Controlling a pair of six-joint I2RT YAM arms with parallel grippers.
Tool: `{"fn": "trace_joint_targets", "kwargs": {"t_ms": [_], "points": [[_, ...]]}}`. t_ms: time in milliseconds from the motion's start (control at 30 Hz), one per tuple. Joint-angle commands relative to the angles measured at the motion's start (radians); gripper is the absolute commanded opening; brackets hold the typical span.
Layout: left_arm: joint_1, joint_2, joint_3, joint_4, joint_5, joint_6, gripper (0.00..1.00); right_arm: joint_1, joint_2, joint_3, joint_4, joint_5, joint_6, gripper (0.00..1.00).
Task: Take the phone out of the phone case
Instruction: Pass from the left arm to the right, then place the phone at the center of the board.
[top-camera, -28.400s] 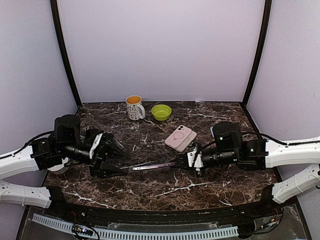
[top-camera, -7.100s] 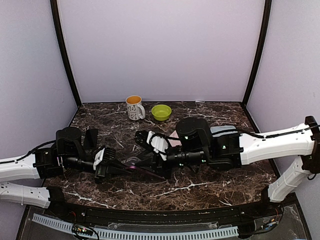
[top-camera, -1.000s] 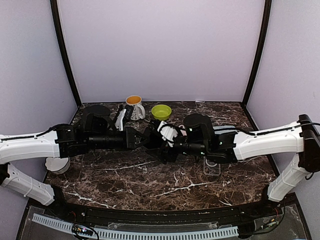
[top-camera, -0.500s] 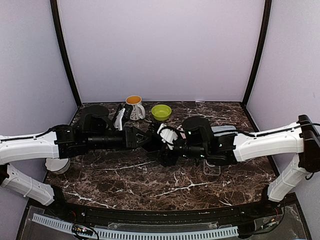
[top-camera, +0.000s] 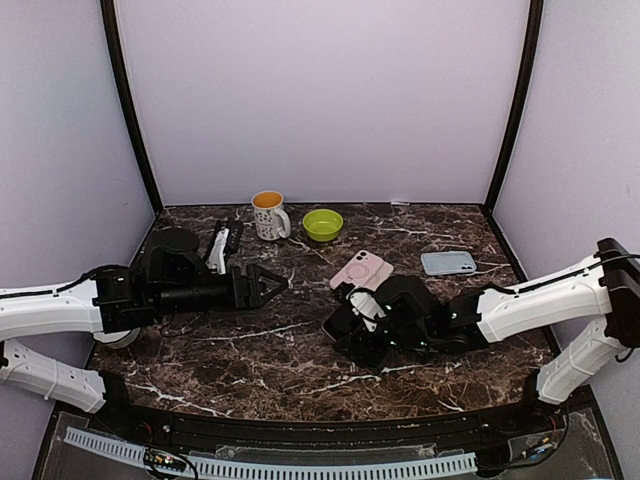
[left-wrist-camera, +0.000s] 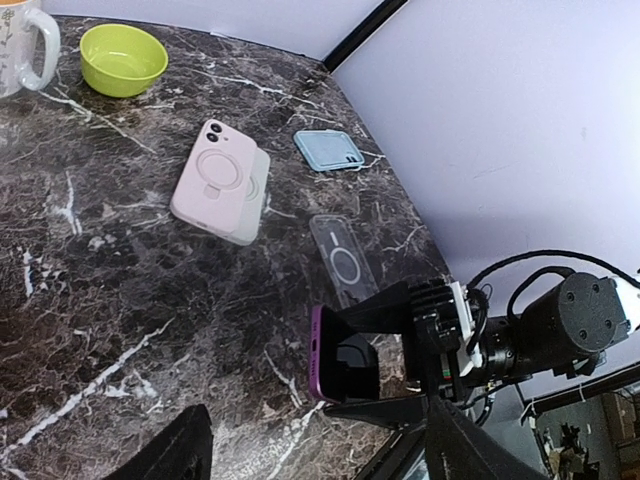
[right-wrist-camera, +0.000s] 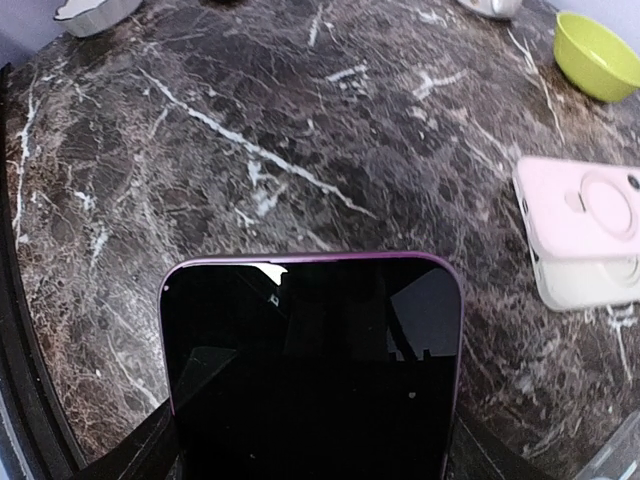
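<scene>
Arms have split apart: left gripper (top-camera: 267, 284) backed off, jaws wide, empty. Right gripper (top-camera: 349, 318) clamps phone (right-wrist-camera: 310, 370) across its width, long axis toward left gripper. Case (left-wrist-camera: 343, 268) lies apart.

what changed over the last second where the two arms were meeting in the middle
The left gripper opened and drew back to the left, away from the right gripper. The right gripper kept its hold on the purple phone and carried it back toward the near edge. The mug, green bowl and pink phone case stayed where they were.
</scene>
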Motion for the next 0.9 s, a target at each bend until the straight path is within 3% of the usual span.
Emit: {"fn": "trace_joint_targets", "kwargs": {"t_ms": [0,333,667,867], "points": [[0.0,-0.029,-0.04,-0.031,-0.053,0.025,0.76,-0.015,0.009,-0.012,-0.033,0.064,0.141,0.5],[0.001,-0.044,-0.079,-0.031,-0.061,0.014,0.74,-0.024,0.087,-0.042,-0.044,0.13,0.19,0.54],[0.0,-0.031,-0.083,-0.032,-0.065,0.025,0.74,-0.009,0.109,-0.161,0.116,0.191,0.217,0.63],[0.0,-0.017,-0.084,-0.031,-0.072,0.039,0.74,-0.003,0.088,-0.225,0.225,0.202,0.253,0.73]]}}
